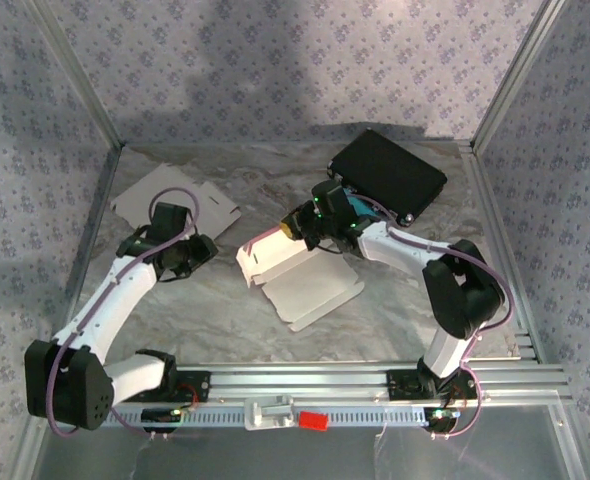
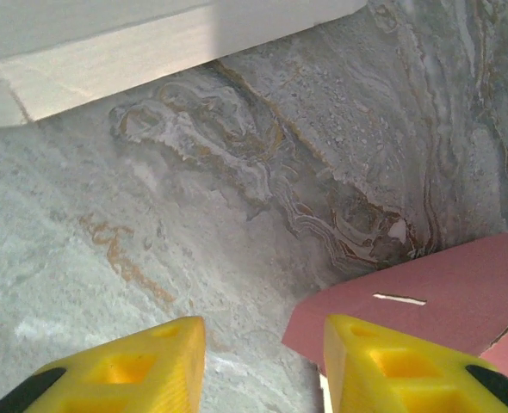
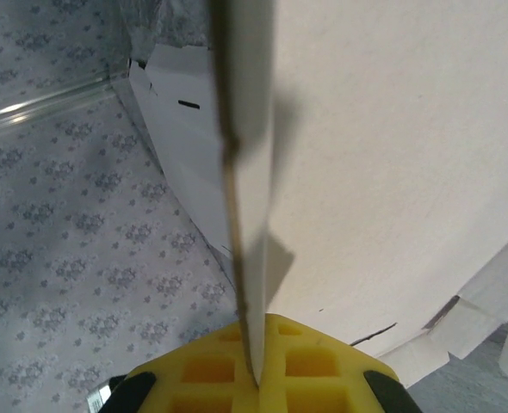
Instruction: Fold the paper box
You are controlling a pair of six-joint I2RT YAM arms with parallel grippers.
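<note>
Marbled bench point(image 1: 395, 300) carries the box point(image 1: 315, 285). Right tool point(image 3: 256, 344) is clamped on its raised flap. Left tool point(image 2: 261, 334) hangs over bare bench, jaws apart.

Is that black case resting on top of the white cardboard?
No, the black case lies farther back toward the right corner, clear of the white cardboard.

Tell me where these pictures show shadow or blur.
Top view: a broad soft shadow lies on the back wall. Left wrist view: the table is sharp, the left fingers slightly soft. Right wrist view: the box edge is blurred and casts a grey shadow on its panel.
</note>
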